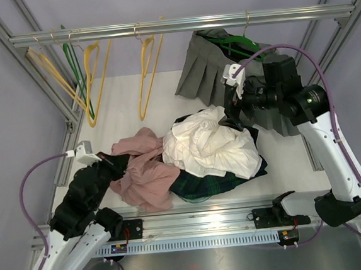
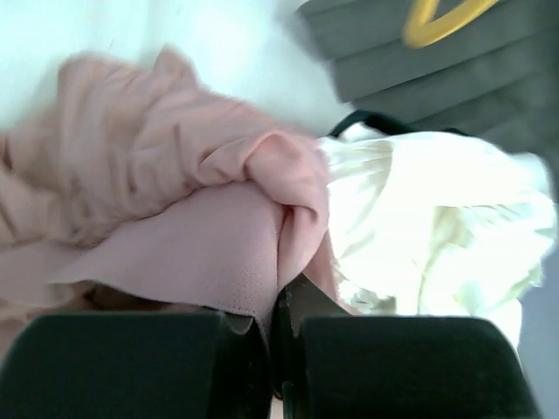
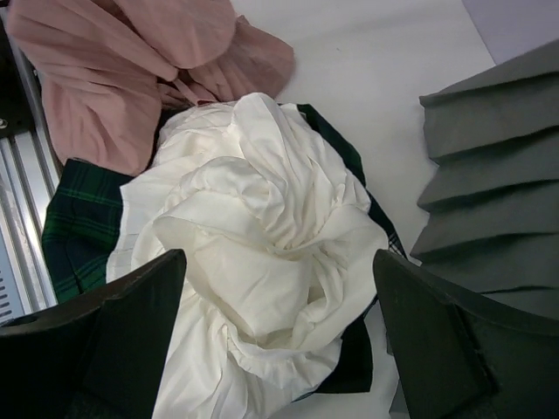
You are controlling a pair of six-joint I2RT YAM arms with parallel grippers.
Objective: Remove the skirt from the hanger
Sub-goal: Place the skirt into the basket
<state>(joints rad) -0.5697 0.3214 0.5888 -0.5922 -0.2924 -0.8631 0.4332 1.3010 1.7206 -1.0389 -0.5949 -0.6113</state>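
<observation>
Fabric lies heaped at the centre of a white table (image 1: pixel 126 95) between two robot arms. The grey pleated skirt (image 1: pixel 203 70) is still on its green hanger (image 1: pixel 239 41), hooked at the right end of the metal rail (image 1: pixel 177 25) that runs across the back; neither gripper holds it. The right gripper (image 1: pixel 232 116) hovers just in front of the skirt and over a crumpled white garment (image 1: pixel 210 148), its jaws spread wide with nothing between them. From the right wrist camera, the skirt's pleats sit to the right of the white garment, with bare table between the two. The left gripper (image 1: pixel 113 162), low at the near left, has its jaws clenched on a fold of a pink garment (image 1: pixel 147 172) that lies against the white one. A dark green plaid piece (image 1: pixel 201 189) shows from under the heap at its near edge. Bare yellow hangers (image 1: pixel 145 75) hang further left on the rail.
</observation>
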